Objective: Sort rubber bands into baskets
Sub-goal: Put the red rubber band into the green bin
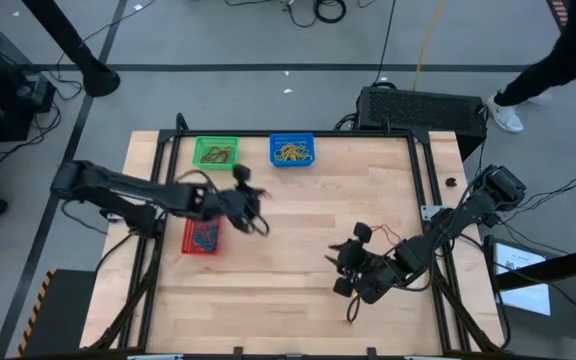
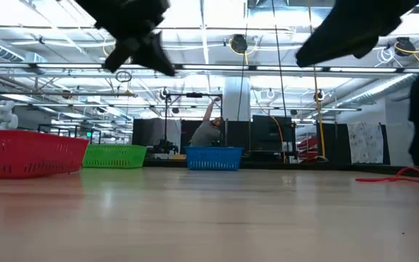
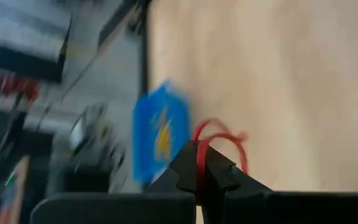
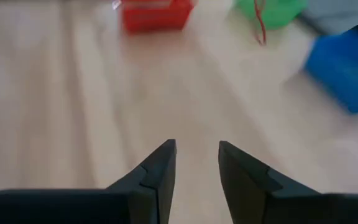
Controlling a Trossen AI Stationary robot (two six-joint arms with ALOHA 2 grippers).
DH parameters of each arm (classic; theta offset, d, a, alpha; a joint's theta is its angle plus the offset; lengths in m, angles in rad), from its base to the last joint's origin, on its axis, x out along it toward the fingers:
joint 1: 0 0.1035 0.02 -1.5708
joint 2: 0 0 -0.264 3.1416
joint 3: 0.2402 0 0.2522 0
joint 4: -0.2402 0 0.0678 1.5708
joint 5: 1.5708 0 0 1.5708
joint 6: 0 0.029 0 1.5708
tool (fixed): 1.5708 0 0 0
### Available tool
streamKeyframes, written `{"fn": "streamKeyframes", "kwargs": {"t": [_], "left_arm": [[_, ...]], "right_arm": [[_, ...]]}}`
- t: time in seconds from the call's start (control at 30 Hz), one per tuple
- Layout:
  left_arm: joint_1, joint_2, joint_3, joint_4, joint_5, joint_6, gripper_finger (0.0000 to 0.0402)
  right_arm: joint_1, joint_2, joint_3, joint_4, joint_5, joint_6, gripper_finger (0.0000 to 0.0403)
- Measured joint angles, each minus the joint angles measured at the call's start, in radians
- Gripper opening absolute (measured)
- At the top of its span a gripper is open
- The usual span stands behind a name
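Rubber bands are mostly sorted, judging by how things lie — the loose ones I can find are a red one on the table at the right, by my right arm, and the red rubber band (image 3: 219,146) pinched between the closed fingers of my left gripper (image 1: 256,220), looping out past the fingertips. That gripper hangs above the table (image 1: 308,290), just beside the red basket (image 1: 202,237) and not far from the green basket (image 1: 215,152).

The blue basket (image 1: 292,150) holds a heap of yellow-tan bands. The green basket has reddish loops in it, and the red basket has dark ones. So the colours of bands and baskets do not match one to one, and I judge my red band belongs with the reddish ones in the green basket.

My right gripper (image 4: 196,163) waits over the near right part of the table, fingers parted with nothing between them. From there it looks across bare wood toward all three baskets.

What is left, as far as I can see: carry this one band over a basket and let go, then sort the red one lying on the table too. I spot no other stray bands on the wood besides that one, though thin loops could escape me.

No brand, label or writing is readable anywhere — not on the baskets, not on my arms.
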Motion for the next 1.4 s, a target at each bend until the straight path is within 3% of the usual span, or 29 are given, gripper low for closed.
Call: {"fn": "streamKeyframes", "kwargs": {"t": [0.13,0.33,0.63,0.8,1.13,1.4], "left_arm": [[0.111,-0.103,0.000,-0.170,-0.107,-0.008,0.0000],[0.318,-0.171,-0.001,-0.375,-0.127,-0.082,0.0000],[0.649,-0.098,-0.011,-0.327,-0.096,-0.007,0.0000],[0.790,-0.015,-0.011,-0.315,0.015,-0.001,0.0000],[0.838,0.078,-0.011,-0.316,0.064,-0.006,0.0039],[0.836,0.078,-0.011,-0.351,0.111,-0.004,0.0122]], "right_arm": [[-0.003,0.000,0.000,-0.002,0.145,-0.019,0.0114],[-0.008,0.002,0.000,-0.004,0.128,-0.023,0.0114],[-0.006,0.021,-0.002,-0.069,0.106,0.001,0.0114],[-0.006,0.028,-0.001,-0.068,0.105,0.006,0.0114],[-0.006,0.027,-0.001,-0.074,0.081,0.005,0.0114],[-0.013,0.021,-0.001,-0.155,0.012,0.066,0.0114]]}}
